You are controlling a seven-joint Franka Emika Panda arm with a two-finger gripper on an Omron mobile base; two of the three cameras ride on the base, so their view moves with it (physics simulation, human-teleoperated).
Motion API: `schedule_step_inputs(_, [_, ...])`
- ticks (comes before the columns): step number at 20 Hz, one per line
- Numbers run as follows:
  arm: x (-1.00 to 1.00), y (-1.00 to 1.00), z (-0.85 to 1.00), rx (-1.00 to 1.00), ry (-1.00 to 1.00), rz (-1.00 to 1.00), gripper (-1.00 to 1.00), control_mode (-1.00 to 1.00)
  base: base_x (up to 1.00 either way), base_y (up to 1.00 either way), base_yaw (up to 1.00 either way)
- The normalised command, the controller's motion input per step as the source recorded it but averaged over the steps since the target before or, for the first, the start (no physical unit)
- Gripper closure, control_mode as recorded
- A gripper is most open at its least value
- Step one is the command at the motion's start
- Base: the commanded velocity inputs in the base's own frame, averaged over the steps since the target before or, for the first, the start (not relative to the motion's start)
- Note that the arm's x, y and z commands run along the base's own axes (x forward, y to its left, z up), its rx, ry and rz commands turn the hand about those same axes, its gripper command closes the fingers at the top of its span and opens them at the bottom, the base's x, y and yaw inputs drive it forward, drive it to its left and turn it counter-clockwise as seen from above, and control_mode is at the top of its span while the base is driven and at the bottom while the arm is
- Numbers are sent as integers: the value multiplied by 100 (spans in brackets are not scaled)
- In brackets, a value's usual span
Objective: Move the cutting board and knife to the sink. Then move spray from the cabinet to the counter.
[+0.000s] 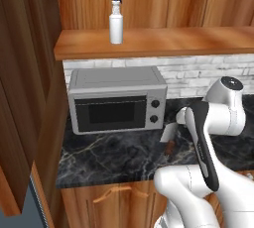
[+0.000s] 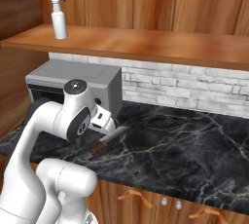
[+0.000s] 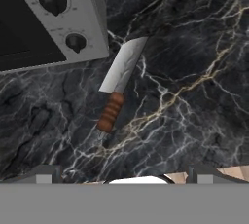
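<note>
Tool (image 3: 124, 173) spread wide, nothing between the tips, hanging above the tabletop (image 3: 194, 72) w/ its two dark tips low in the hand view. From the base views the tool itself is mostly hidden behind the wrist, so its state reads from the hand view.

Directly ahead of the tool: the knife (image 3: 119, 83), lying flat on the black marble-look tabletop, not touched. Silvery blade points toward the microwave side, reddish-brown ribbed handle (image 3: 110, 112) is the end nearer the tool. In the left base view the knife (image 1: 168, 137) sits just right of the microwave's front corner, partly covered by the arm; in the right base view knife (image 2: 106, 140) lies just below the wrist, near the tabletop's front half.

Next out: grey microwave (image 1: 117, 100) w/ dark door and two knobs, standing on the tabletop against the white brick backsplash (image 2: 185, 89). Blade tip is close to its knob-side corner but apart from it.

Above: the cabinet (image 1: 158, 43), an open warm-brown shelf w/ wood-panel back. The spray (image 1: 116, 18) stands upright on it, white bottle, grey-blue trigger on top, over the microwave. Right base view: spray (image 2: 58, 14) near the shelf's left end.

Below the tabletop: brown cupboards (image 2: 160, 201) w/ curved handles.
</note>
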Motion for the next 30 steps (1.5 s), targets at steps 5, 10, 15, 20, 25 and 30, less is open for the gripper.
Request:
schedule_step_inputs(5, [0,0,0,0,0,0,-100,100,0,0,0])
schedule_step_inputs(10, [0,0,0,0,0,0,-100,100,0,0,0])
schedule_step_inputs(15, [22,11,-12,-3,4,-3,-100,-100,2,1,0])
schedule_step_inputs(20, [42,27,-24,0,7,-12,-100,-100,0,0,0])
schedule_step_inputs(25, [46,26,-29,-3,4,-12,-100,-100,0,0,0])
schedule_step_inputs(30, [45,10,-41,-5,16,-8,-100,-100,0,0,0])
